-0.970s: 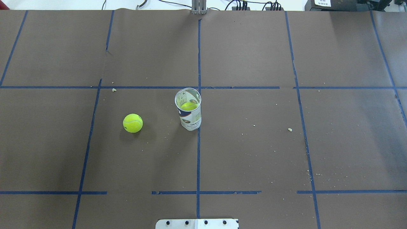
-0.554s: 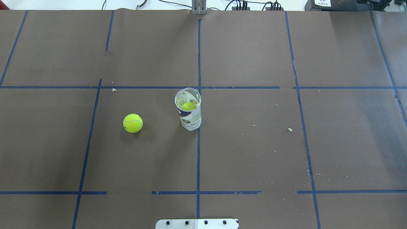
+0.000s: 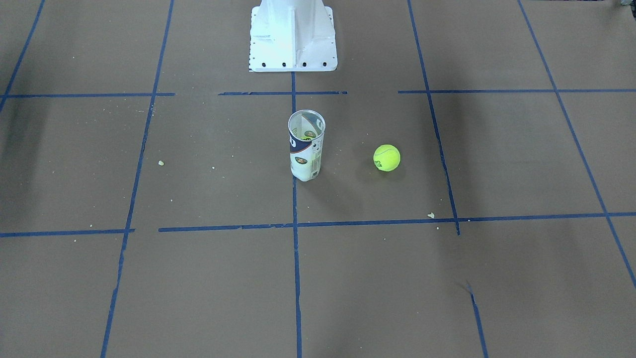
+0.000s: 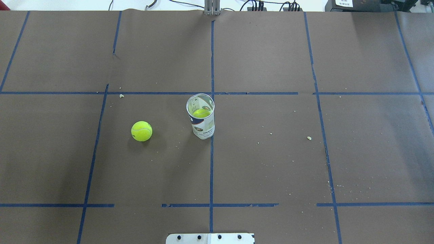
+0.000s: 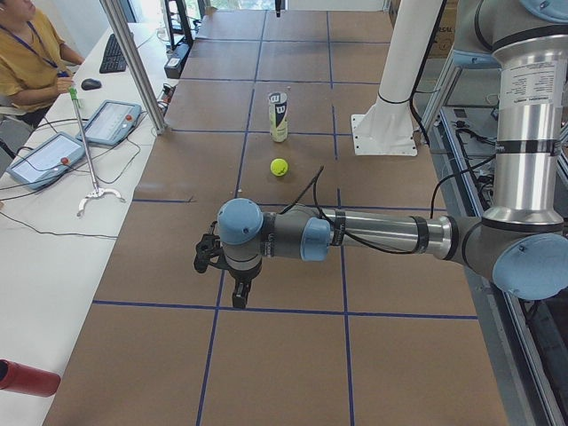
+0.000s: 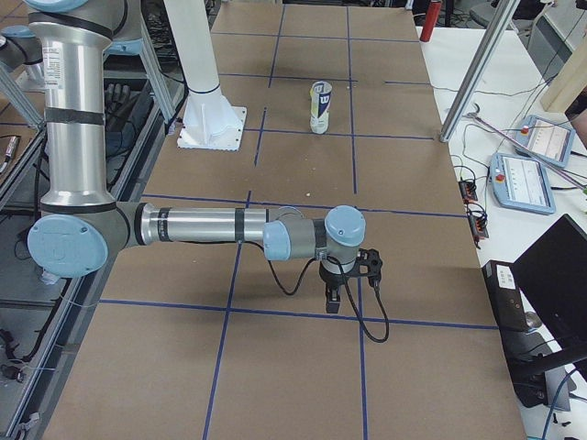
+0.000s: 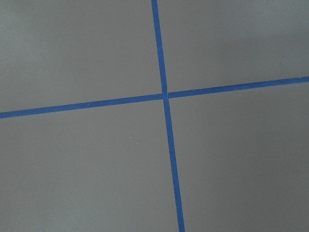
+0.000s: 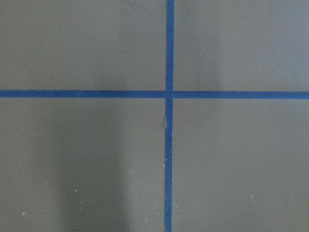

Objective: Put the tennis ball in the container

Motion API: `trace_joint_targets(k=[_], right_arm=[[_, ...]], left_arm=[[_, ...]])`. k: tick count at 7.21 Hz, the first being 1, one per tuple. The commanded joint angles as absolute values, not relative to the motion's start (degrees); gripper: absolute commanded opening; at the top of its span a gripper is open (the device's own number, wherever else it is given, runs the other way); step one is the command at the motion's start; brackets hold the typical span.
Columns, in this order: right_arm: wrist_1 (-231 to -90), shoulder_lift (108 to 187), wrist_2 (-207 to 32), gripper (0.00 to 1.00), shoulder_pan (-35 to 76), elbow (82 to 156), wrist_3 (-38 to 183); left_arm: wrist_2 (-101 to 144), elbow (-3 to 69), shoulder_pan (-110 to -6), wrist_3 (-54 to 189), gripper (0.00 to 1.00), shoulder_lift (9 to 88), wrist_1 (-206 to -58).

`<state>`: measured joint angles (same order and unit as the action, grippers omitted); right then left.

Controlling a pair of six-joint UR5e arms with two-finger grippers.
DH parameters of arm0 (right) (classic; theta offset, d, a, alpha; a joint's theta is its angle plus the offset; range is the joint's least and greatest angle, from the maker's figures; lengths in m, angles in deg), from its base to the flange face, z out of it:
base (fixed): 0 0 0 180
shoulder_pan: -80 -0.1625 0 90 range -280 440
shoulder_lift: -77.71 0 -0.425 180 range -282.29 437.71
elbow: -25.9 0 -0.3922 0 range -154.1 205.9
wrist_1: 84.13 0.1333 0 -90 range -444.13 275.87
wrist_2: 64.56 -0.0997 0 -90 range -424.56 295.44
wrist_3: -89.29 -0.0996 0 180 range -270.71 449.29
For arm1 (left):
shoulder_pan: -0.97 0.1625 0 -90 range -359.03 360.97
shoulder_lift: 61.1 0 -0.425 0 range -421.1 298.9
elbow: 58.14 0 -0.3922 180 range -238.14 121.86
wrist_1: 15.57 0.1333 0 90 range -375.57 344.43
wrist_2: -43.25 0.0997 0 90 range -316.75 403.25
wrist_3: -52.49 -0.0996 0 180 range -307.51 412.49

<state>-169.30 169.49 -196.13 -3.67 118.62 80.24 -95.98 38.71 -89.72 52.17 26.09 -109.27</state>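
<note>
Apart: tennis ball (image 4: 141,131), upright container (image 4: 202,127).

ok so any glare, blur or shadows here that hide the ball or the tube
Front-facing view: tennis ball and container sharp, soft shadows beside them; the white robot base is washed out. Overhead view: a yellow-green patch inside the container, ball or reflection unclear. Wrist views: just tape, no glare.
</note>
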Motion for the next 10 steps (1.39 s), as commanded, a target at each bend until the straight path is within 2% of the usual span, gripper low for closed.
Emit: trace_joint_targets(k=[1, 3, 4, 6, 7, 8, 9, 10], right_arm=[[-169.3, 169.5, -196.1, 1.00, -3.7, 118.6, 80.2], [-169.3, 169.6, -196.1, 1.00, -3.7, 118.6, 80.2], [-169.3, 169.5, -196.1, 1.00, -3.7, 118.6, 80.2], [-169.3, 169.5, -196.1, 1.00, -3.7, 118.6, 80.2], [-169.3, 169.5, -196.1, 1.00, -3.7, 118.6, 80.2], [-169.3, 169.5, -196.1, 1.00, -3.7, 118.6, 80.2], [-169.3, 169.5, -196.1, 1.00, -3.7, 118.6, 80.2], [-169.3, 169.5, -196.1, 1.00, -3.7, 118.6, 80.2]], left_arm=[[-99.2, 40.0, -81.8, 68.5, 1.00, 25.3, -120.7], [-95.9, 40.5, -70.9, 94.1, 1.00, 25.7, -141.1], [-92.6, 42.7, -63.5, 108.0, 1.00, 25.9, -146.7], [-85.9, 48.3, -51.6, 124.1, 0.98, 29.0, -146.4], [-85.4, 46.8, -47.5, 126.3, 0.87, 34.0, -146.4], [-84.5, 45.2, -45.7, 127.5, 0.91, 38.5, -144.4], [-80.6, 46.0, -42.6, 132.4, 0.94, 43.1, -133.1], [-72.9, 46.8, -37.8, 133.7, 0.95, 50.0, -115.2]])
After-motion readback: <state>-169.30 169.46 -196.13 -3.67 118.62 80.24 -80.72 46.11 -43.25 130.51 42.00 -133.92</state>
